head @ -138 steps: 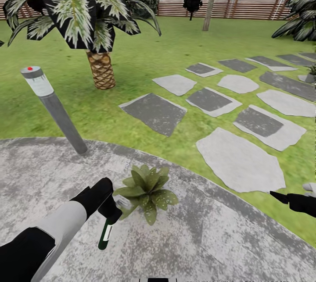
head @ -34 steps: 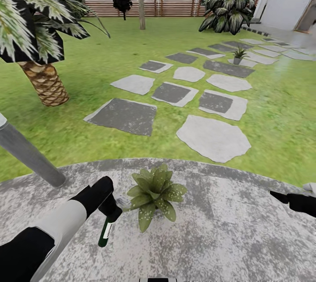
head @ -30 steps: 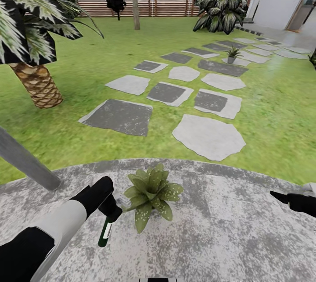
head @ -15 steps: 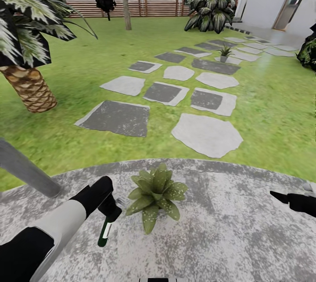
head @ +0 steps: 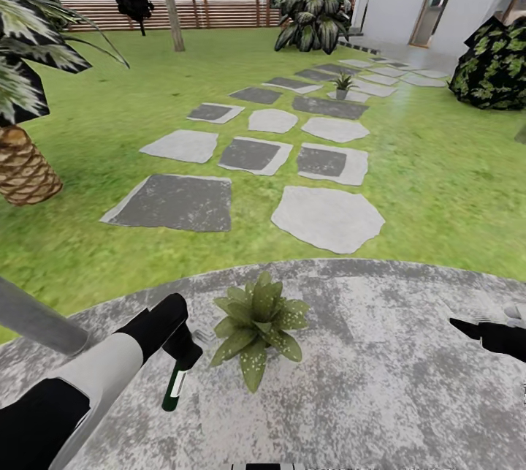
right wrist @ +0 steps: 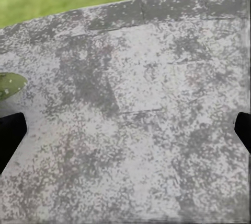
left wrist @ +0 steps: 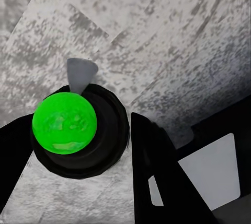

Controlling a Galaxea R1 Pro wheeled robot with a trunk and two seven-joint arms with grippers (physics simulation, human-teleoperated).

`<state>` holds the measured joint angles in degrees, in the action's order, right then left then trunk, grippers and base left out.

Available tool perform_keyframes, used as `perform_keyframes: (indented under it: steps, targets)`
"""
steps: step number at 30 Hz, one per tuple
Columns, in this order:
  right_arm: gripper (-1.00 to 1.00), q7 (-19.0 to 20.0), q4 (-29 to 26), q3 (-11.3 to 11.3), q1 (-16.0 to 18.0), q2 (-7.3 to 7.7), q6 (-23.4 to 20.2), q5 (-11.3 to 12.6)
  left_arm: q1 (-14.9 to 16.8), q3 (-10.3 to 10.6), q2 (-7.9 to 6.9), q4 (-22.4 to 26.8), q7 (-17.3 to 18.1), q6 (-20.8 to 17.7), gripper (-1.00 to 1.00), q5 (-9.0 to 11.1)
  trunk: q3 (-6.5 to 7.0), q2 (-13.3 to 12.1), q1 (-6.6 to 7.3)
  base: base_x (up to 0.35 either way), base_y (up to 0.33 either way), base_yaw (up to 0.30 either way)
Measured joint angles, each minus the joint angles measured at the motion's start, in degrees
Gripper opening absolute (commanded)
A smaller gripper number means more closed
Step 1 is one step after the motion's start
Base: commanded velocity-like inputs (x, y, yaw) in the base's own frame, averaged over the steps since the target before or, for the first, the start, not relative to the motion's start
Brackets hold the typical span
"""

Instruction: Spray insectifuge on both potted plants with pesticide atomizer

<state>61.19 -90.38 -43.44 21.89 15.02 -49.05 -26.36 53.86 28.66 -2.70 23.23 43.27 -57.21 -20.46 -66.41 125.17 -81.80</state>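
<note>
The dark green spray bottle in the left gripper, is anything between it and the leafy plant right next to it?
Nothing visible: the dark green spray bottle hangs from the left gripper just beside the small potted rosette of green leaves, over bare grey paving.
</note>
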Motion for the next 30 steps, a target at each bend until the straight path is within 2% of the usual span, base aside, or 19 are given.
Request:
perform_keyframes:
  steps: [12,22,30]
  targets:
    - [1.00,0.01,-0.01,0.01,0.00,0.02,-0.04,0.00,-0.07,0.02,-0.16,0.00,0.00,0.03,-1.00,-0.07,0.00,0.00,0.00,0.000,0.019,-0.270]
    - [1.00,0.01,0.03,0.07,0.01,0.09,0.05,-0.01,0.02,-0.08,-0.50,0.01,-0.09,-0.04,-1.00,0.00,0.00,0.00,0.00,0.000,0.264,-0.070]
    - [1.00,0.06,0.00,0.07,0.00,0.11,-0.01,0.00,0.03,-0.09,-0.50,0.00,-0.09,0.00,-1.00,-0.01,0.00,0.00,0.00,0.000,0.200,-0.235]
